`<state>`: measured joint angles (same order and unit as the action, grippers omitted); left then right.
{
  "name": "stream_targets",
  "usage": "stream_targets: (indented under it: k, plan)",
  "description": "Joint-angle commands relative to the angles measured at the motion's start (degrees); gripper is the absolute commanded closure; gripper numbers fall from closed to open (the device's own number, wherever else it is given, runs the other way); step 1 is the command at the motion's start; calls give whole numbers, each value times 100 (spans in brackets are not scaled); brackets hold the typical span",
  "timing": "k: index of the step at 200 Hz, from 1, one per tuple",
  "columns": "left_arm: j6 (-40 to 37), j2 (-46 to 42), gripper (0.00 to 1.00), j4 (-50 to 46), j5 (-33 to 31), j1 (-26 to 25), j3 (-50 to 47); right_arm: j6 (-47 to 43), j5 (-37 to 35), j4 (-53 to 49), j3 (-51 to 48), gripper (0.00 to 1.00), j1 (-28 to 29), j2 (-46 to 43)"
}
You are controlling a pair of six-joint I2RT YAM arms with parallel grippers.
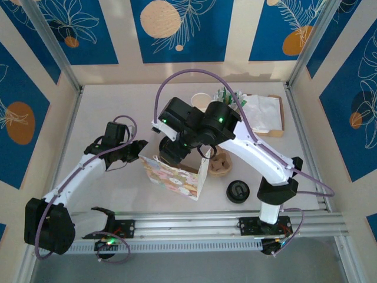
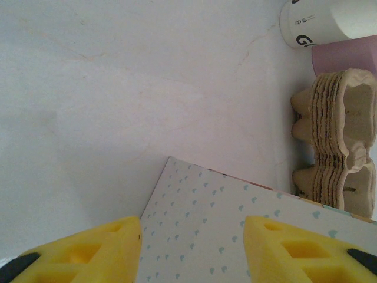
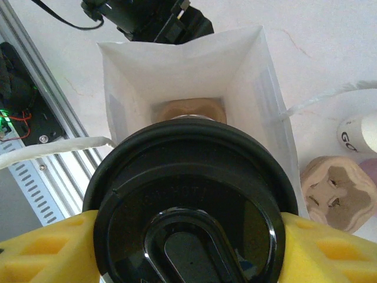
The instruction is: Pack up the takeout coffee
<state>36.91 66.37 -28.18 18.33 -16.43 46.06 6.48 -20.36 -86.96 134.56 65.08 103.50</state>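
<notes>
Black-lidded takeout coffee (image 3: 188,177) clamped in right jaws over open bag (image 3: 123,76), brown insert (image 3: 191,109) inside; left jaws wide.

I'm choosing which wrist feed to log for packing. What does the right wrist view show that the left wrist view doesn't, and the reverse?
Right wrist, not left: the takeout coffee clamped by the right gripper, over the paper bag's open mouth. Left wrist, not right: the bag's heart-printed outer side, seen between the fingers of the open left gripper. Both: the bag, the stack of pulp carriers and a white printed cup.
</notes>
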Motion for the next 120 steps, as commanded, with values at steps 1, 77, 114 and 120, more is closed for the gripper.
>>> stream_targets:
  k: [1,77,114,120]
  plan:
    - [-113,-124,51,-140,-58,-37,70,-145,309,-150,-109,43,-22,104]
    - [-109,-142,51,-171,-75,-36,52,-301,631,-41,-457,44,-160,118]
    - [-112,-163,51,-229,-97,-37,44,-345,632,-19,-564,44,-214,171]
    - [-101,-168,51,-231,-106,-39,39,-357,639,1,-579,44,-218,178]
